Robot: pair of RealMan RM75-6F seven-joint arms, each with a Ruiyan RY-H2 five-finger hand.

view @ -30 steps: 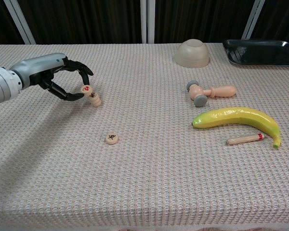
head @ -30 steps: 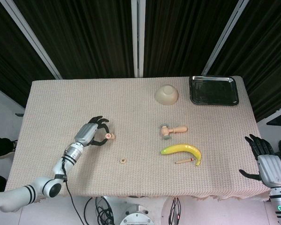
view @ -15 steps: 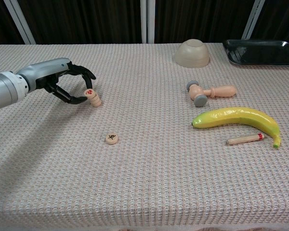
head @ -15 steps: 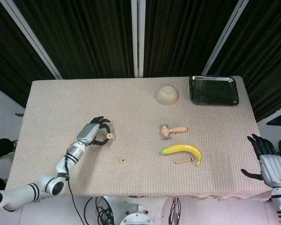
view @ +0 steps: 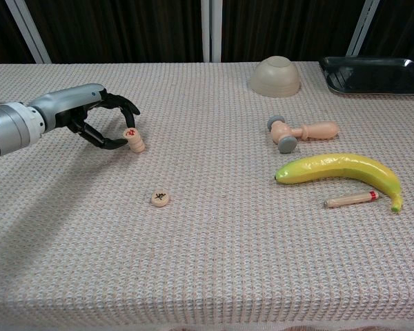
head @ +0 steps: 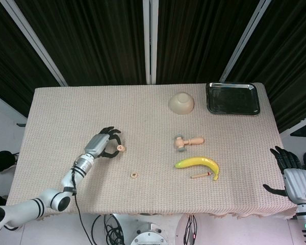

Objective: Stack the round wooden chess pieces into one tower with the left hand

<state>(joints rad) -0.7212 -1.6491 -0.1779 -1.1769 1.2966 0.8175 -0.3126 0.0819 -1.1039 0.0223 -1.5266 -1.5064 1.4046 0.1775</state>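
Dark curtains with pale metal posts closed off the far side, and a table under a beige woven cloth carried everything.

On its left part, the left hand lay low with its dark fingers curled in an arc around a small tower of round wooden chess pieces. The fingertips sat just beside or touching the top disc; whether they pinched it or had let go could not be told. That top disc sat tilted and slightly off-centre rather than flat. A loose chess piece lay flat on the cloth, nearer the front edge and a little to the right of the tower, well apart from the hand. Being a disc, it had no long axis to line up with; the next reach would run from the tower toward the near edge and slightly right. The left hand was by far the nearer one: the right hand hung off the near right corner, fingers spread, holding nothing.

A red character showed on the tower's top disc and a dark one on the loose piece; neither could be read. No brand or label showed on the wooden mallet, banana, small wooden stick, upturned bowl or black tray.
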